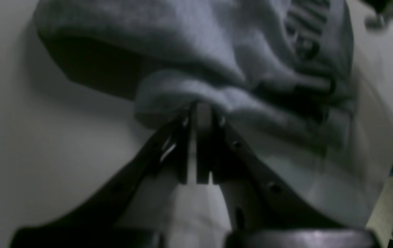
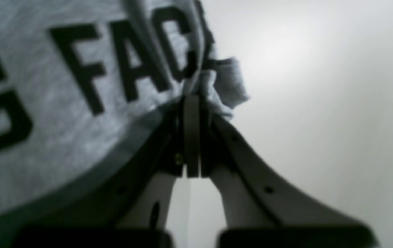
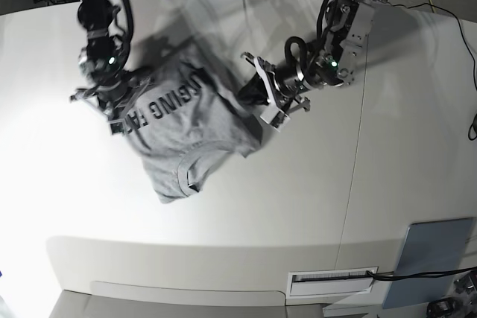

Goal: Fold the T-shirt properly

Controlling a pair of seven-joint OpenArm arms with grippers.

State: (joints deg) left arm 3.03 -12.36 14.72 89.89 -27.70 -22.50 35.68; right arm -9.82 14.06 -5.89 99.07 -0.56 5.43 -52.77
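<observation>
Now my left gripper (image 1: pixel 200 110) and right gripper (image 2: pixel 192 100) each pinch an edge of the T-shirt (image 3: pixel 186 121), which stretches between them, collar toward the table's (image 3: pixel 313 206) near edge

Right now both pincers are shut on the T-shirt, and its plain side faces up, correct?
Not quite. Both the left pincer and right pincer are shut on the T-shirt, but the base view shows its black lettering facing up, not the plain side.

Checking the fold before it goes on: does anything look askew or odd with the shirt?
Yes. The T-shirt is bunched and skewed, not flat: the left gripper and right gripper each pinch an edge, and the collar end lies crumpled on the table.
</observation>
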